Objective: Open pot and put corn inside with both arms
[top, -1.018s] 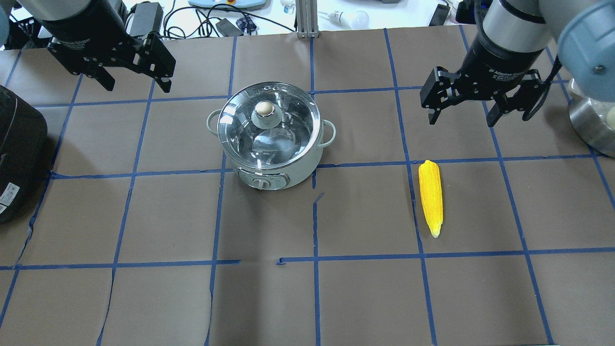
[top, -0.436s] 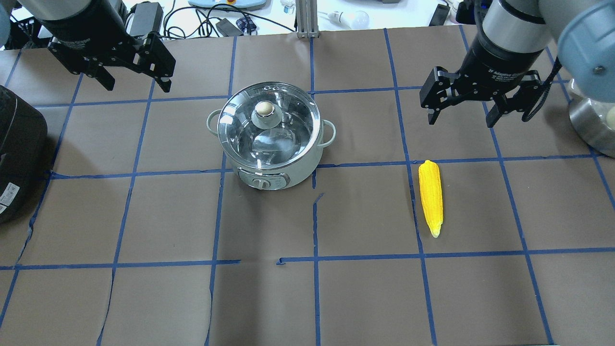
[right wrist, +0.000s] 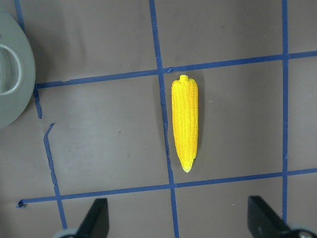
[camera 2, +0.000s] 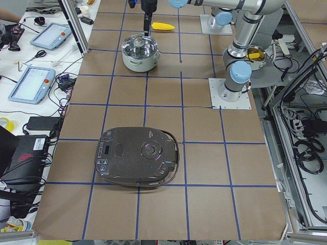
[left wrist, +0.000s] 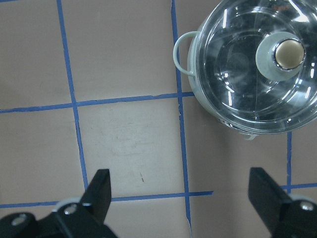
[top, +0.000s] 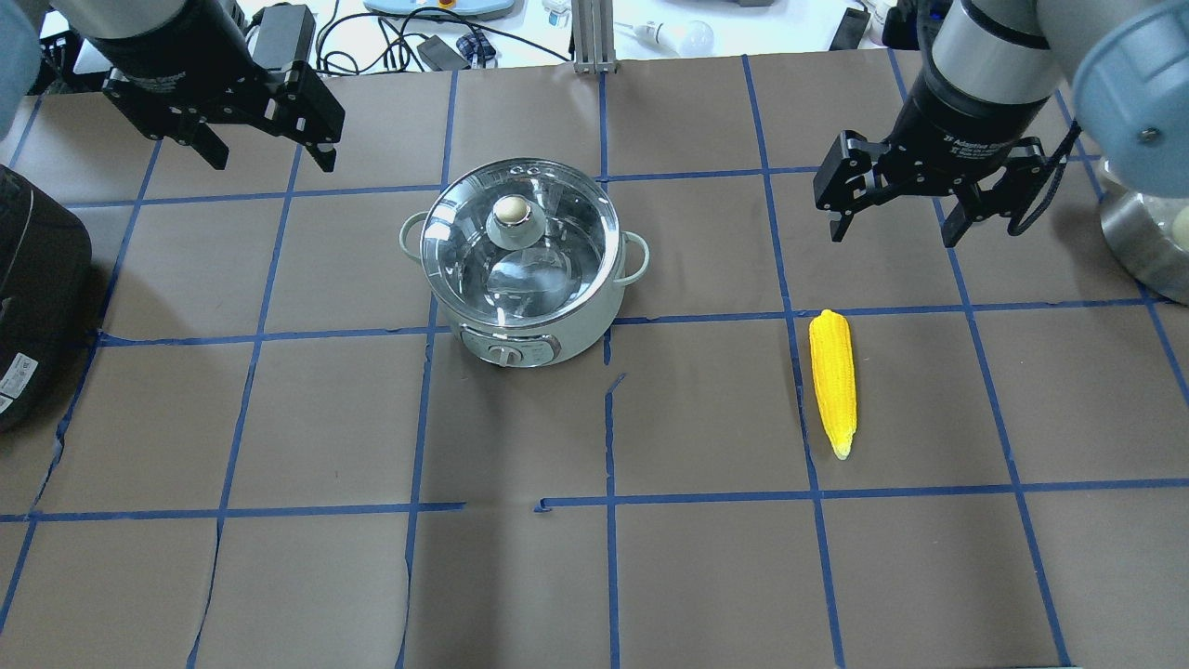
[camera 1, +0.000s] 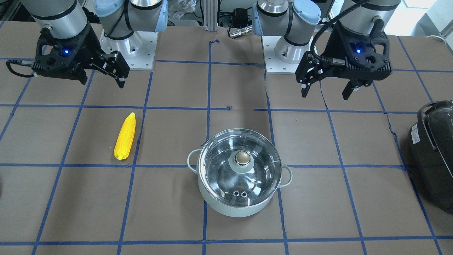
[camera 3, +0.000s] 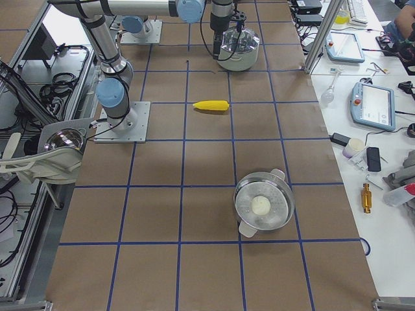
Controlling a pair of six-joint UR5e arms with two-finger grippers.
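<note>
Well, the pot (top: 525, 279) stands mid-table, pale mint-white, its clear glass lid (top: 557, 232) seated on the rim. The lid's beige knob (top: 509, 212) sits toward the far-left in the overhead view. Shiny steel shows through the glass, a loop handle sticks out at each side, and a dial panel faces the near edge. The corn (top: 832, 381) — bright yellow, kernelled — lies flat to the right, well apart from the pot, thin tip pointing near, just beside a blue tape line (top: 803, 400).

The left gripper (top: 269, 163) hovers at the far left with fingers spread wide, gripping nothing. The right gripper (top: 894, 237) hangs the same way, on the far side of the corn.

A black appliance (top: 37, 279) is cut off by the left edge; a steel bowl (top: 1138, 246) at the right edge is partly hidden by the arm's blue cap. The right wrist view catches only a sliver of the pot — one handle.

Pot, corn and appliance all sit well apart on the brown paper.
</note>
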